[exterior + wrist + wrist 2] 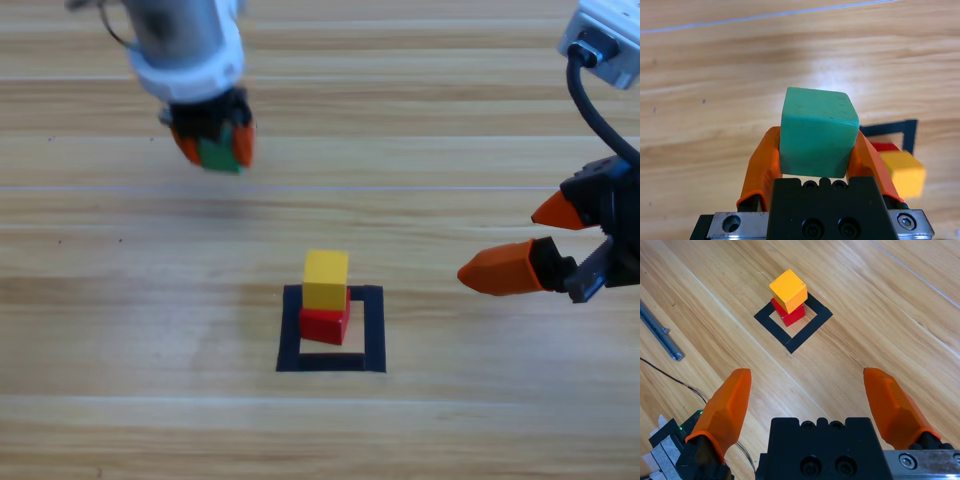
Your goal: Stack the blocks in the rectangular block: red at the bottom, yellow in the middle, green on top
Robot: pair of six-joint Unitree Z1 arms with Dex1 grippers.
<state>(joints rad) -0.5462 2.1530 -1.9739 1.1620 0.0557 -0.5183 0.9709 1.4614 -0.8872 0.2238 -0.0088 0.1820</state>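
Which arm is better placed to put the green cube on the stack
Left. The left gripper is shut on the green cube, above the table. The right gripper is open and empty, beside the yellow cube on the red cube.

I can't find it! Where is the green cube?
The green cube is clamped in the left gripper, up in the high view's upper left, away from the yellow cube stacked on the red cube.

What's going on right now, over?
Left gripper shut on green cube, aloft. Yellow sits on red inside tape outline. Right gripper open, waiting aside.
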